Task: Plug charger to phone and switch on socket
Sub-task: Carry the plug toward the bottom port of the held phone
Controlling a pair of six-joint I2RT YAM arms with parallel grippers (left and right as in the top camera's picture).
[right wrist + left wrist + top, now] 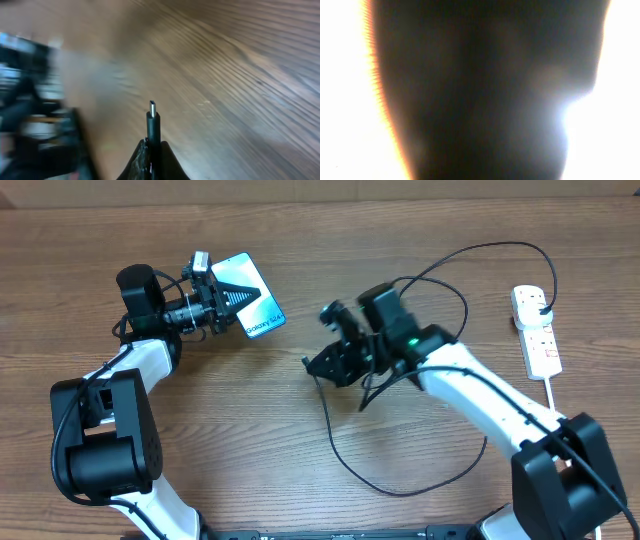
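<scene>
My left gripper (232, 296) is shut on the phone (262, 315), which has a lit screen and is held tilted at the back left. The left wrist view is only a dark blur with glare. My right gripper (318, 364) is shut on the charger's connector end. In the right wrist view the black connector (153, 120) sticks up between the closed fingers (154, 146), metal tip free, above the wood. The gripper is right of the phone and apart from it. The black cable (400, 488) loops over the table to a plug (543, 308) on the white socket strip (540, 340) at the right.
The strip's thick white cord (553, 395) runs toward the front right. Cable loops lie in front of and behind the right arm. The left arm's blurred body (30, 115) shows at the left of the right wrist view.
</scene>
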